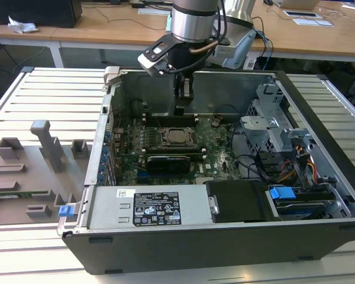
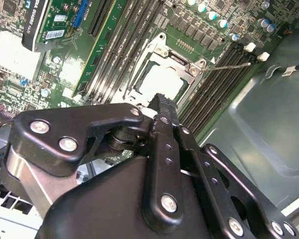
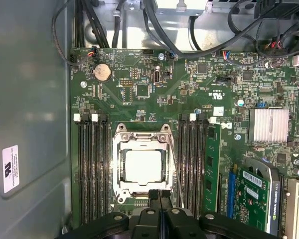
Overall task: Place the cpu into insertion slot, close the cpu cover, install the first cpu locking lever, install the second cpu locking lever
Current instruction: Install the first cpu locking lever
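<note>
Hovering just above the insertion slot (image 3: 121, 130) with the claw (image 3: 159, 195) pressed together and pinching nothing, probably narrowed to nudge the thin locking lever (image 3: 176, 169) beside the slot. Already seated flat inside, under the lowered cpu cover (image 3: 141, 147): the cpu (image 3: 141, 167), showing through the window

Exterior view angled down into computer case (image 1: 225, 245), both wrist views close over motherboard (image 3: 189, 99), sharing insertion slot (image 3: 118, 167) (image 2: 139, 79)
</note>
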### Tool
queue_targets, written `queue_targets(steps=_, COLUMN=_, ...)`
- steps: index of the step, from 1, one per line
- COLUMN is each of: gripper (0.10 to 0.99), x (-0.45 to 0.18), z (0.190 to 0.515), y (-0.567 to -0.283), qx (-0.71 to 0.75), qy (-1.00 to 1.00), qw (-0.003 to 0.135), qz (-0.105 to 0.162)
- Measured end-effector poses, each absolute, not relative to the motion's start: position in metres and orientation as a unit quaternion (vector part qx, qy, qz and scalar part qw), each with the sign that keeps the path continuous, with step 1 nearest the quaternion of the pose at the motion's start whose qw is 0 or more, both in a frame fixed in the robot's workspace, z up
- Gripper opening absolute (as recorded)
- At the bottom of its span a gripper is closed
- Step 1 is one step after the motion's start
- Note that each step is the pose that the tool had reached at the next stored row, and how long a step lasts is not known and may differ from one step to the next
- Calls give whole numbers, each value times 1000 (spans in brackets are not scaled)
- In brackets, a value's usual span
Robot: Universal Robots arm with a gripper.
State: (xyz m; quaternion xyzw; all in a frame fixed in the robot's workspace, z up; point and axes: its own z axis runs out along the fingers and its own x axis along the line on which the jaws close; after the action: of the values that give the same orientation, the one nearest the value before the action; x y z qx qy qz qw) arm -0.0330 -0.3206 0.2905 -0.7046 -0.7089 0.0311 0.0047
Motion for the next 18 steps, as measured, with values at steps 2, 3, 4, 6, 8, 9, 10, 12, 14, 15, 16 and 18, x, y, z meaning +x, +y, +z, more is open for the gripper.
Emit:
queue_targets(steps=2, gripper=106, x=-33, z=291, y=-321, qx=-705, qy=-709, qw=5, qz=31)
queue_targets(steps=3, gripper=106, x=-33, z=291, y=-321, qx=-705, qy=-709, qw=5, qz=31)
queue_targets(steps=4, gripper=106, x=-33, z=291, y=-321, qx=-705, qy=-709, qw=5, qz=31)
queue_targets(steps=6, gripper=106, x=-33, z=291, y=-321, qx=-694, qy=-719, qw=4, qz=31)
queue_targets(steps=8, gripper=106, x=-33, z=291, y=-321, qx=-675, qy=-737, qw=3, qz=31)
queue_targets(steps=9, gripper=106, x=-33, z=291, y=-321, qx=-667, qy=-744, qw=3, qz=31)
queue_targets(steps=10, gripper=106, x=-33, z=291, y=-321, qx=-655, qy=-755, qw=3, qz=31)
queue_targets(steps=12, gripper=106, x=-33, z=291, y=-321, qx=-637, qy=-770, qw=2, qz=31)
queue_targets(steps=14, gripper=106, x=-33, z=291, y=-321, qx=-617, qy=-786, qw=1, qz=31)
queue_targets(steps=15, gripper=106, x=-33, z=291, y=-321, qx=-613, qy=-789, qw=1, qz=31)
queue_targets(steps=16, gripper=106, x=-33, z=291, y=-321, qx=-609, qy=-792, qw=1, qz=31)
queue_targets(steps=18, gripper=106, x=-33, z=291, y=-321, qx=-594, qy=-804, qw=0, qz=31)
